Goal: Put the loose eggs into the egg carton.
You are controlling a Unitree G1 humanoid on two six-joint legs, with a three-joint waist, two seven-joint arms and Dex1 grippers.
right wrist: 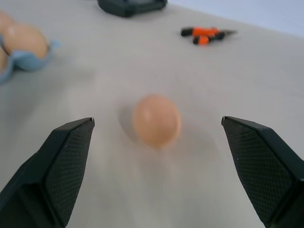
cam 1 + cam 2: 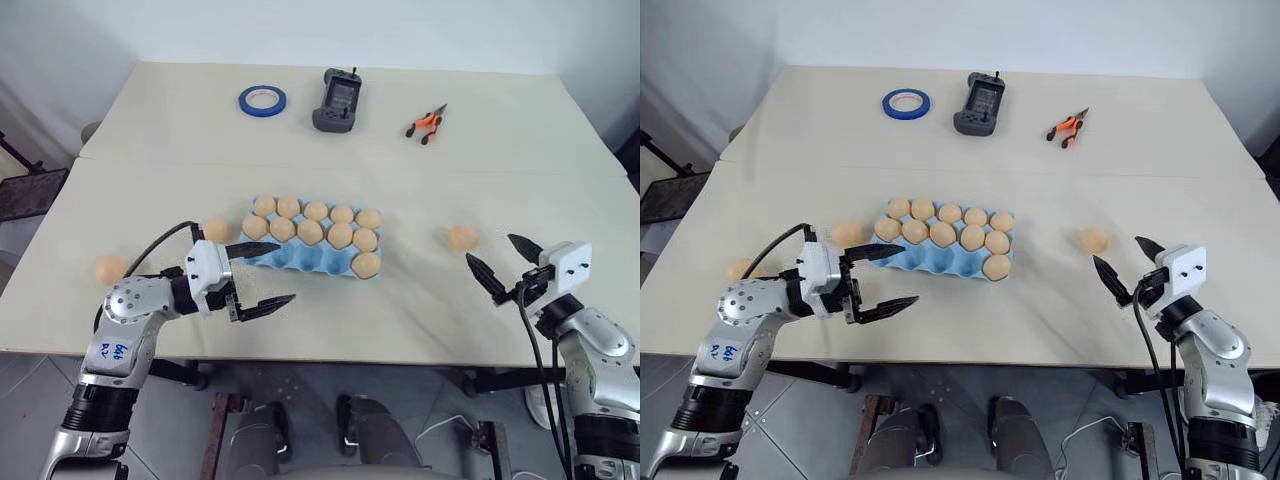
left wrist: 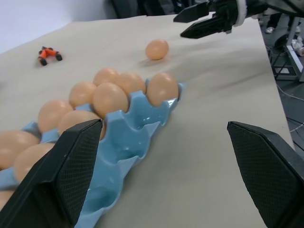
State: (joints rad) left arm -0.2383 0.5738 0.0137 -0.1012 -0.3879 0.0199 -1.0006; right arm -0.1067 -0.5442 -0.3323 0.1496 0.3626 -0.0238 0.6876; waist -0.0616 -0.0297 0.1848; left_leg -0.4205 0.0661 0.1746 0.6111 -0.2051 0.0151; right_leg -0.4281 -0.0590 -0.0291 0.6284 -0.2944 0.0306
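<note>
The light blue egg carton (image 2: pixel 300 257) lies mid-table, its back two rows full of eggs and one egg (image 2: pixel 367 264) in the front row's right end cup. Three loose eggs lie on the table: one (image 2: pixel 463 237) right of the carton, one (image 2: pixel 216 230) touching or nearly touching its left end, one (image 2: pixel 110 268) far left. My left gripper (image 2: pixel 288 270) hovers open at the carton's front left, holding nothing. My right gripper (image 2: pixel 489 246) is open just short of the right egg (image 1: pixel 156 119), which lies ahead between its fingers, untouched.
At the back of the table lie a blue tape roll (image 2: pixel 262 98), a dark handheld controller (image 2: pixel 337 102) and orange-handled pliers (image 2: pixel 426 124). A seam runs across the tabletop behind the carton. The table's front edge lies close under both grippers.
</note>
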